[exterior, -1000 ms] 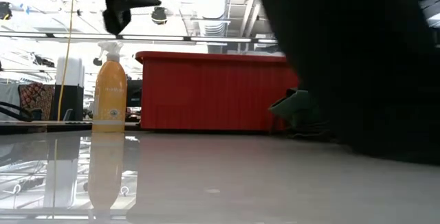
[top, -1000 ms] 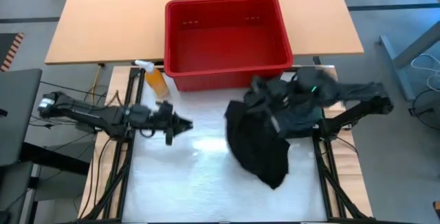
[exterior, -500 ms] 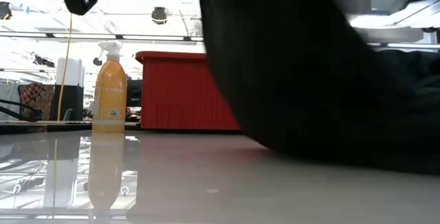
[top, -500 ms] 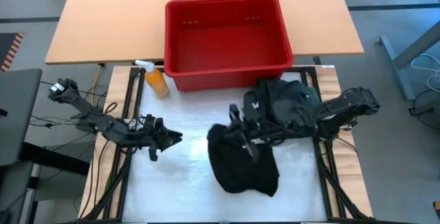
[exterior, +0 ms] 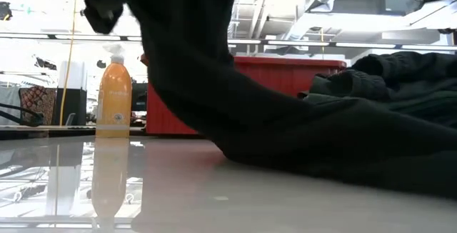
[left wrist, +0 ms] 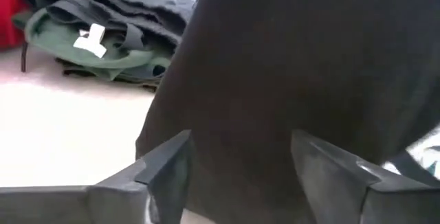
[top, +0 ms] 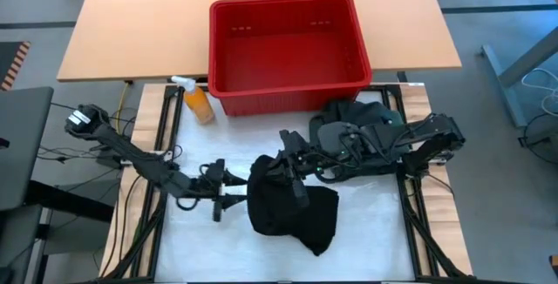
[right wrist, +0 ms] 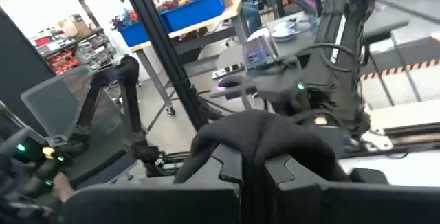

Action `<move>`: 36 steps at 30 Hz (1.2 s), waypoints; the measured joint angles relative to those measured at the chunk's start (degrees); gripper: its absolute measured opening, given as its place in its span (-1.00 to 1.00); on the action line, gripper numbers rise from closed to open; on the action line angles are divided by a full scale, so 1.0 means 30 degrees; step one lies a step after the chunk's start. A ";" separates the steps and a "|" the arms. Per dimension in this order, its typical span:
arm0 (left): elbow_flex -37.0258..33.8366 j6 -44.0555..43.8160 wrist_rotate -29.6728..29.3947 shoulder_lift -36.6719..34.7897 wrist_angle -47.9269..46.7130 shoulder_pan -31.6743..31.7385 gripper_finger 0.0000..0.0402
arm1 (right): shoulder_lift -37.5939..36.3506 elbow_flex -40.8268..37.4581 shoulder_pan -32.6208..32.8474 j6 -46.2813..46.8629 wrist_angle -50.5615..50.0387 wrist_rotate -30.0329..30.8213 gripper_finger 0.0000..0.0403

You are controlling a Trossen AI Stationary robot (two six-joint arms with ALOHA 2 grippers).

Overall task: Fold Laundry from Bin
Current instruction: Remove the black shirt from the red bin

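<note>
A: Right pincer (top: 292, 164) is clenched on the black garment (top: 292, 210), bunching a fold above the white bench (top: 209, 240); the cloth drapes down onto it.

B: And the left pincer (left wrist: 237, 157)?

A: Spread wide, empty, right at the garment's edge. More laundry (top: 362, 127) is heaped beside the red bin (top: 288, 49).

B: Handling?

A: Soft, limp, light, I'd judge. Pinch a hem or corner; the middle will only bunch.
</note>
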 joint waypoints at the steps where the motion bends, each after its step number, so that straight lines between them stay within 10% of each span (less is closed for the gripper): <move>1: 0.0000 0.0042 0.0185 0.0452 0.0298 0.0260 0.18 | 0.0000 0.0000 0.0007 0.0214 -0.0165 -0.0003 -0.86; 10: 0.1562 -0.0258 0.8060 0.5202 0.5061 0.2982 0.21 | -0.0221 -0.0036 -0.0007 0.0555 -0.0557 0.1160 -0.85; 15: 0.4437 -0.0166 0.9437 0.7041 0.2317 0.3707 -0.42 | -0.0248 0.0521 -0.0019 0.0118 -0.0551 0.1432 -0.85; 19: 0.6161 0.1523 0.9515 0.5649 -0.1846 0.4338 -0.92 | -0.0248 0.2006 -0.0087 -0.1209 -0.1151 0.1432 -0.85; 29: 1.2464 0.8657 0.3768 -0.3621 -1.3932 0.4839 -1.00 | -0.0295 0.7090 -0.1458 -0.5451 -0.3005 0.1420 -0.85; 36: 1.7795 0.9634 0.1609 -0.5402 -1.9373 0.4830 -1.00 | -0.0395 1.0973 -0.4038 -0.5412 -1.0772 -0.0768 -0.86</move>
